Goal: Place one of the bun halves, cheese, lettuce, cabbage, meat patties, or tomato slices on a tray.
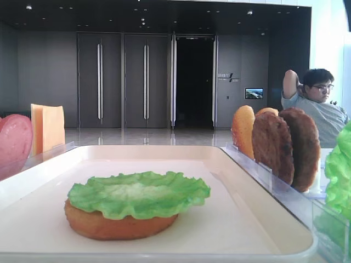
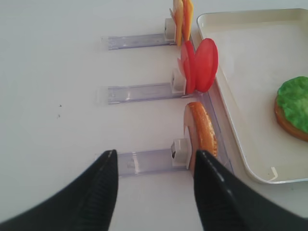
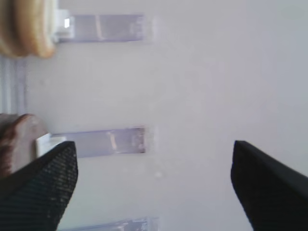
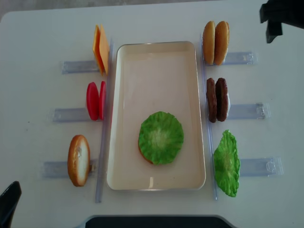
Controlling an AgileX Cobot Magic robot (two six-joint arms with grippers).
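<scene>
The cream tray [image 4: 156, 80] lies in the middle of the table. On it sits a bun half [image 1: 115, 226] topped with a green lettuce leaf [image 4: 161, 137]. Left of the tray stand cheese slices [image 4: 100, 48], tomato slices [image 4: 95, 100] and a bun half [image 4: 79, 159]. To its right are two bun halves [image 4: 215, 42], meat patties [image 4: 217, 99] and another lettuce leaf [image 4: 226, 164]. My left gripper [image 2: 154, 185] is open and empty, low beside the left bun half [image 2: 202, 132]. My right gripper [image 3: 154, 187] is open and empty over bare table, right of the patties [image 3: 17, 144].
Clear plastic holders [image 4: 249, 111] stick out from both sides of the tray across the white table. The right arm [image 4: 280, 16] shows at the far right corner, the left arm [image 4: 8, 206] at the near left corner. A seated person [image 1: 318, 104] is behind the table.
</scene>
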